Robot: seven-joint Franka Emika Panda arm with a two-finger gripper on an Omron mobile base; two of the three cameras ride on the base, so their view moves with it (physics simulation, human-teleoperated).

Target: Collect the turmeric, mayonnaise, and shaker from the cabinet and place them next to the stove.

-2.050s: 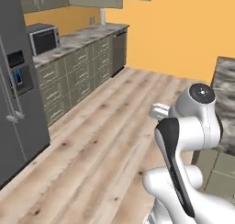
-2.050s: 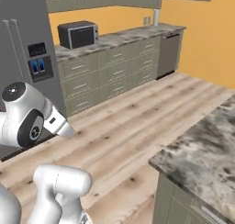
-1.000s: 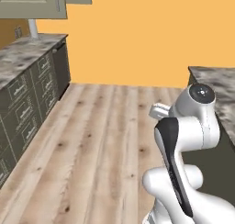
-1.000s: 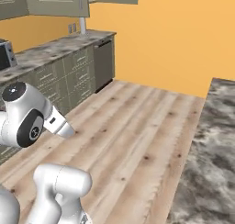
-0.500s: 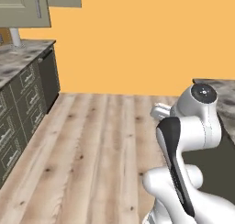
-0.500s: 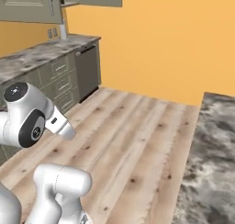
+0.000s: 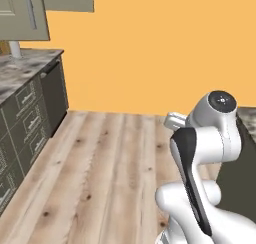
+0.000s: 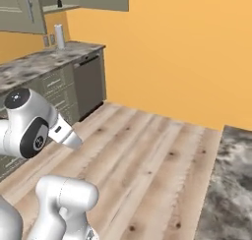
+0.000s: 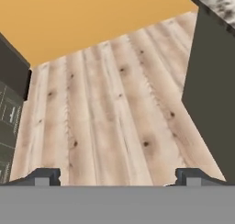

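Observation:
My gripper (image 9: 117, 176) is open with nothing between its fingertips (image 9: 43, 176), and it looks down at bare wooden floor (image 9: 114, 108). The arm (image 7: 202, 153) is folded close over the base. The grey-beige wall cabinet (image 8: 19, 8) hangs at the upper left of the right base view, far from the gripper. On its open shelf (image 8: 61, 9) stands a tiny black shape that looks like the shaker (image 8: 60, 3). The turmeric, the mayonnaise and the stove are out of view.
A granite counter (image 8: 44, 62) with a dark dishwasher (image 8: 89, 84) runs along the left wall, and a paper-towel holder (image 8: 59, 36) stands on it. A dark island with a granite top (image 8: 229, 185) is close on the right. Wooden floor (image 7: 105, 173) lies between them, up to the orange wall (image 7: 160, 48).
The whole picture has swung: the camera moved with the base. The fridge and microwave have slid out at the left, and the orange wall has come closer. The arm keeps its pose.

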